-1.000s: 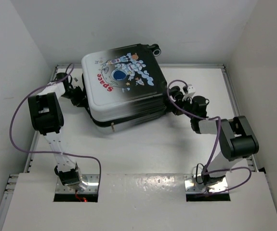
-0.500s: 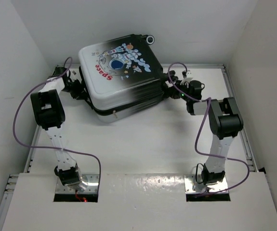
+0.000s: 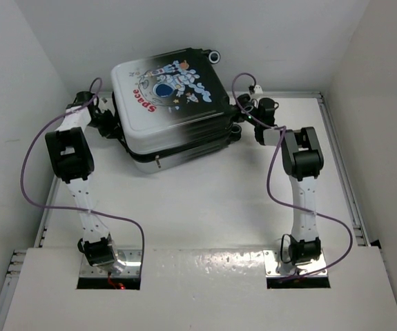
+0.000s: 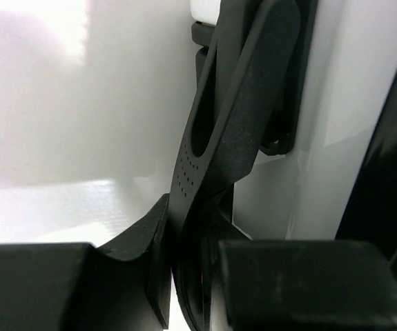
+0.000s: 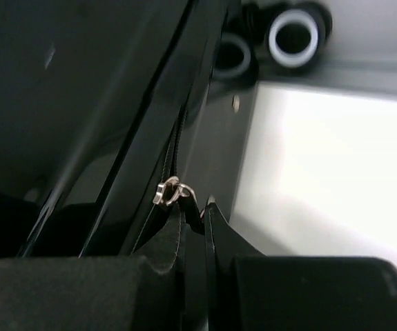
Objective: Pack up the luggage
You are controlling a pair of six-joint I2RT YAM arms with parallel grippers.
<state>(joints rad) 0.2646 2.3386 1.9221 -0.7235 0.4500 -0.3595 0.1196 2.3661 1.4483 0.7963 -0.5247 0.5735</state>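
Note:
The luggage (image 3: 170,103) lies flat and closed at the back of the table, astronaut print facing up. My left gripper (image 3: 108,121) is at its left side, shut on the luggage's black side handle (image 4: 233,138), which runs between the fingers in the left wrist view (image 4: 195,276). My right gripper (image 3: 238,118) is at the luggage's right side near the front corner. It is shut on the black tab of the silver zipper pull (image 5: 172,192), as the right wrist view (image 5: 197,227) shows. The zipper seam (image 5: 177,124) runs up toward the wheels (image 5: 293,36).
The luggage fills the back left of the white table (image 3: 205,207). White walls stand close behind and at both sides. A metal rail (image 3: 336,152) runs along the table's right edge. One wheel (image 3: 215,56) sticks out at the luggage's far corner.
My right gripper has moved back and left along the luggage's right side, toward the wheels. The luggage has shifted a little left and back. My left gripper followed, still on the handle.

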